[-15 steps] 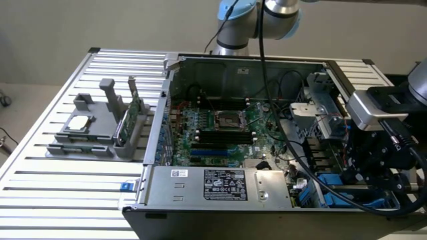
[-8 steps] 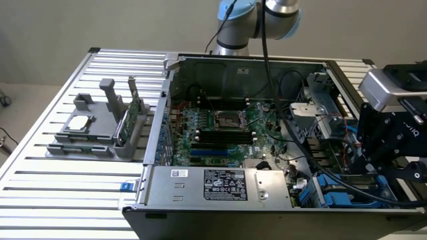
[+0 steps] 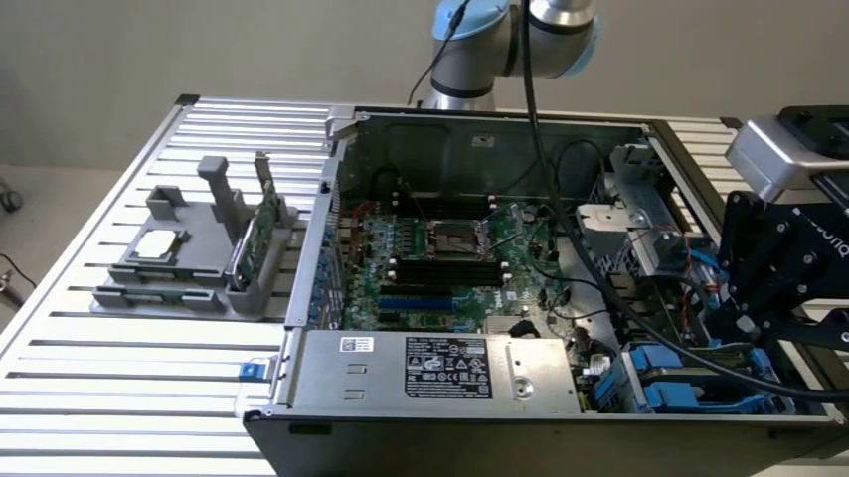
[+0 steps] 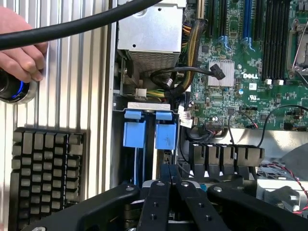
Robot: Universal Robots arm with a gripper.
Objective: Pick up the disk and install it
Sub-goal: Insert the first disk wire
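Observation:
My gripper hangs over the drive bay at the front corner of the open computer case, on the exterior view's right. Its two black fingers are pressed together with nothing between them. Just beyond the fingertips, two blue carrier ends stand side by side in the bay slots, also seen as blue frames. The disk's metal body is hidden down in the bay, and I cannot tell which of the two carriers is its own.
A hand holds a black knob with a blue ring over the slatted table. A black grid block lies nearby. The grey fixture holds a silver chip and a green card. The power supply and motherboard fill the case.

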